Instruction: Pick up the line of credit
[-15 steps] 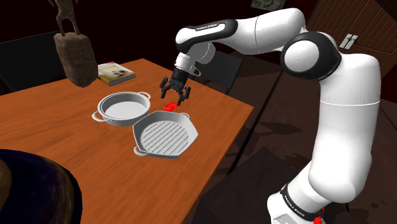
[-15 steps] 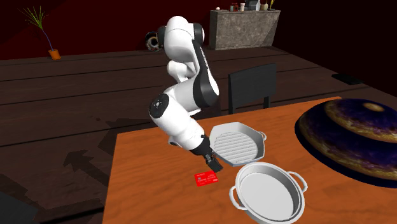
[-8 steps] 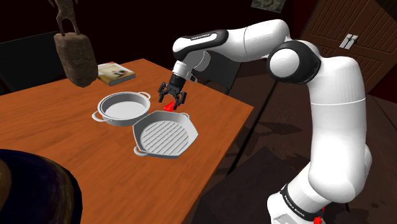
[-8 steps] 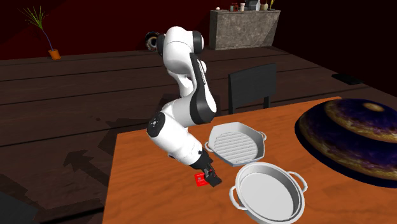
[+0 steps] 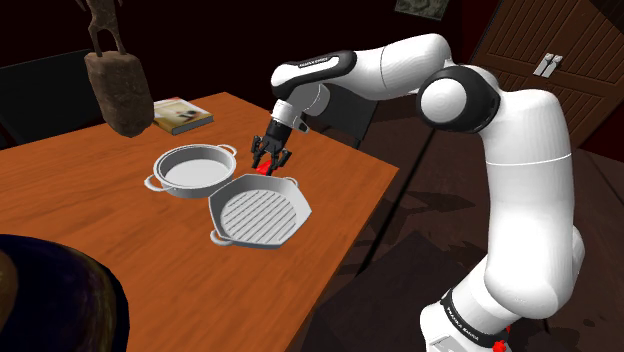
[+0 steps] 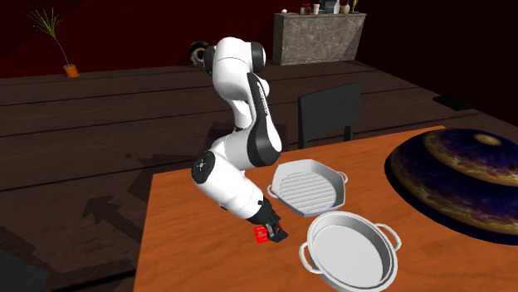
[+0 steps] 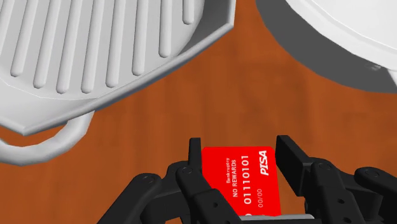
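1. The red card (image 7: 240, 181), printed "PISA" and "NO REWARDS", lies flat on the brown desk (image 7: 210, 95), just beside a corner of the ribbed grill pan (image 7: 95, 44). In the shoulder view its red (image 5: 265, 170) peeks out at the pan's far rim.
2. The tool (image 7: 240, 150) straddles the card. Its two black fingers (image 7: 289, 159) meet the card's two long edges, so I judge it clasped across its narrow width, with the jaws only a card's breadth apart.
3. In the second exterior view the tool (image 6: 271, 231) sits low at the desk with a patch of red at its tip. I cannot tell whether the card has left the surface.
4. The step in hand, as I judge it, is to secure this pinch and raise the card. A thin, stiff card gripped by its edges can bow or spring out. The squeeze should therefore be firm without tightening further, and the lift should go straight up with no wrist twist.
5. The pan's loop handle (image 7: 51, 143) lies near one finger, and the round white pot (image 7: 343, 32) is close on the other side. Rising clear of both rims before any sideways travel avoids nudging them.
6. The main risk is that the fingers catch only the lowest part of the edges. The card could then tip or slide down as it leaves the desk. A slow first rise, checking that it hangs level, is the safe course.
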Controlling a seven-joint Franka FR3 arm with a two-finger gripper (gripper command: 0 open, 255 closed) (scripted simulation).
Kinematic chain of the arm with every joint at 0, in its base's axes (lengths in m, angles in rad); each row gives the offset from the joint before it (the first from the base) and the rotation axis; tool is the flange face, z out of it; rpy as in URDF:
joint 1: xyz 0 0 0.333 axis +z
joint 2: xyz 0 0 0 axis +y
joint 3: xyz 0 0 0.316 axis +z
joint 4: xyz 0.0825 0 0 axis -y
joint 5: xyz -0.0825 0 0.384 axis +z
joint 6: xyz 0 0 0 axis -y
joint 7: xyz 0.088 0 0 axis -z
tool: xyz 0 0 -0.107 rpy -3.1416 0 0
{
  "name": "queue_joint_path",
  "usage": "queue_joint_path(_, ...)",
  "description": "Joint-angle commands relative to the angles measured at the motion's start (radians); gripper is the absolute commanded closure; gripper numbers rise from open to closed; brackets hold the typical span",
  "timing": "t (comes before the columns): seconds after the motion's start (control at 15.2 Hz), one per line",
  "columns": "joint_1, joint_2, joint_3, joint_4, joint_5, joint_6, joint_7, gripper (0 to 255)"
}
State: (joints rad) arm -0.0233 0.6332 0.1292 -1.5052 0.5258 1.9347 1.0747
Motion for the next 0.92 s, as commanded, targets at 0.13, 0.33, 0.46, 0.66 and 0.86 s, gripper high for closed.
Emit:
queue_joint_path(0.13,0.0,0.013,-0.001,0.002,-0.002,0.005,-0.003,255)
queue_joint_path(0.33,0.003,0.007,-0.001,-0.004,0.0,0.007,0.0,255)
queue_joint_path(0.46,0.002,-0.006,-0.001,0.001,-0.002,-0.01,0.009,255)
queue_joint_path(0.66,0.001,-0.025,-0.001,0.011,-0.004,-0.035,0.023,255)
queue_joint_path(0.86,0.0,-0.042,-0.001,0.023,-0.007,-0.061,0.037,255)
